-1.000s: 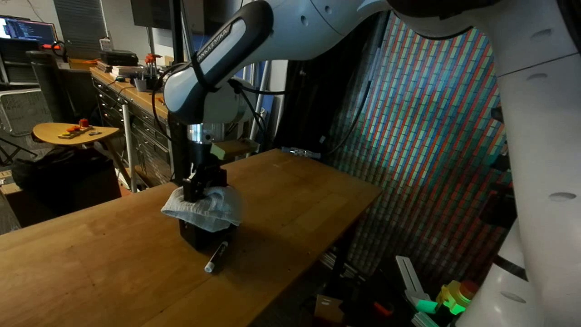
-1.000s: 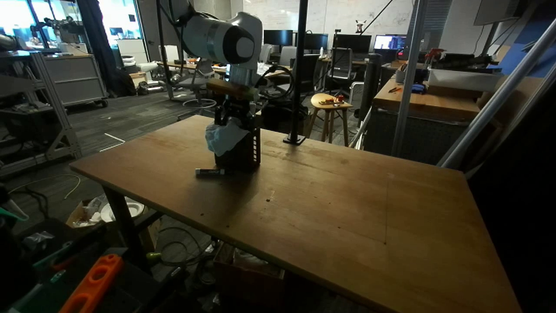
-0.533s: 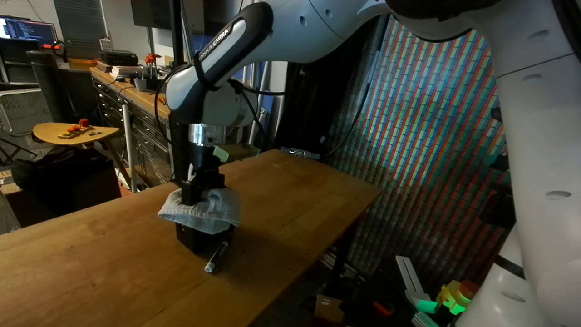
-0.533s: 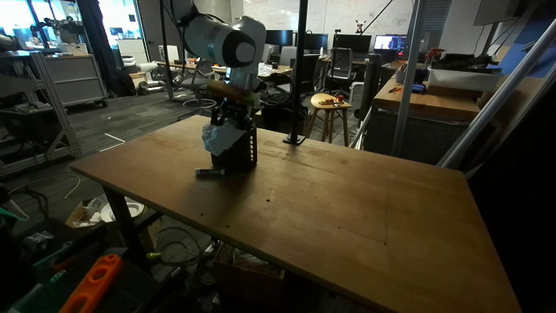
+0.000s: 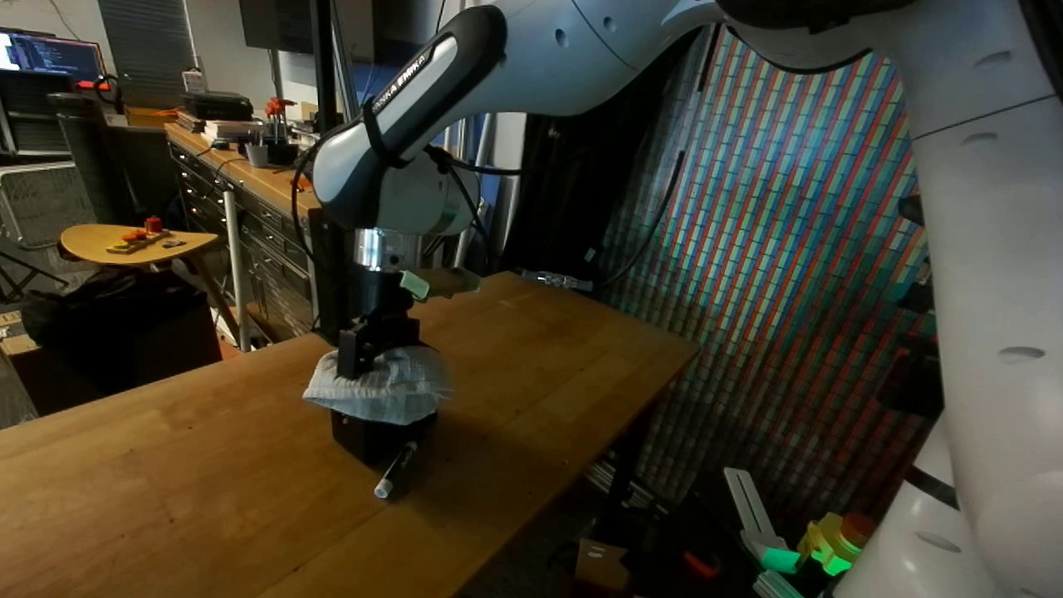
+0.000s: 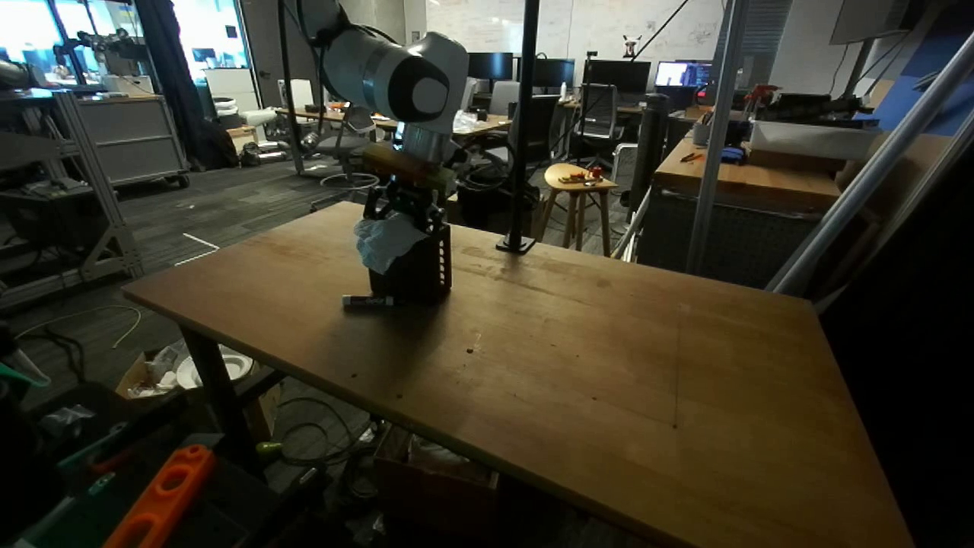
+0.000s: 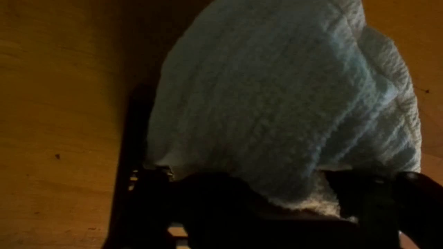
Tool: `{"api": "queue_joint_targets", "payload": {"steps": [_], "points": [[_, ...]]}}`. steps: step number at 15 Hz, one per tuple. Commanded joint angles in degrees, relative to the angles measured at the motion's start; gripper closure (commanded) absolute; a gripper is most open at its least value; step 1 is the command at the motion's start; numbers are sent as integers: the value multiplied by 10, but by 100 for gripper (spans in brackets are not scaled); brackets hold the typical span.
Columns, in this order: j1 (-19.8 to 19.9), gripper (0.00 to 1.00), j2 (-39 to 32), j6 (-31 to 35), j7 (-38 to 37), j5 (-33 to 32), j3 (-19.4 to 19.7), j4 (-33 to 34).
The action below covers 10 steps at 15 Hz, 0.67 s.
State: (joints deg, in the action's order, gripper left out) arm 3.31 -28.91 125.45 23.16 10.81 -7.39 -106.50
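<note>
A pale blue-white cloth (image 7: 263,86) drapes over the top of a black slotted container (image 6: 411,278) in all views. Over the cloth, my gripper (image 6: 403,217) points down at the container's top. In the wrist view the dark fingers (image 7: 349,190) stand apart, with a fold of cloth showing in the gap. The fingertips look to touch the cloth, but deep shadow hides the contact. In an exterior view one finger (image 5: 352,355) presses near the cloth's side. A black marker with a pale end (image 5: 394,472) lies on the table beside the container's base.
The wooden table (image 6: 593,365) carries the container and marker. Near its far edge a black post (image 6: 520,152) rises from a mounting plate. A stool with small toys (image 6: 582,179) stands beyond, and a workbench (image 5: 241,174) lies behind.
The gripper, cloth and container have shifted slightly together, first to one side and then partly back in an exterior view. The marker has stayed in place.
</note>
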Motion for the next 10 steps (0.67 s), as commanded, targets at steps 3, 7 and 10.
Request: {"api": "queue_joint_targets", "payload": {"steps": [3,7,10], "points": [[-8,57,58,-28,6,-43,5,-30],[-22,75,88,-52,3,-78,4,-32],[-31,88,112,-62,4,-99,5,-42]]}}
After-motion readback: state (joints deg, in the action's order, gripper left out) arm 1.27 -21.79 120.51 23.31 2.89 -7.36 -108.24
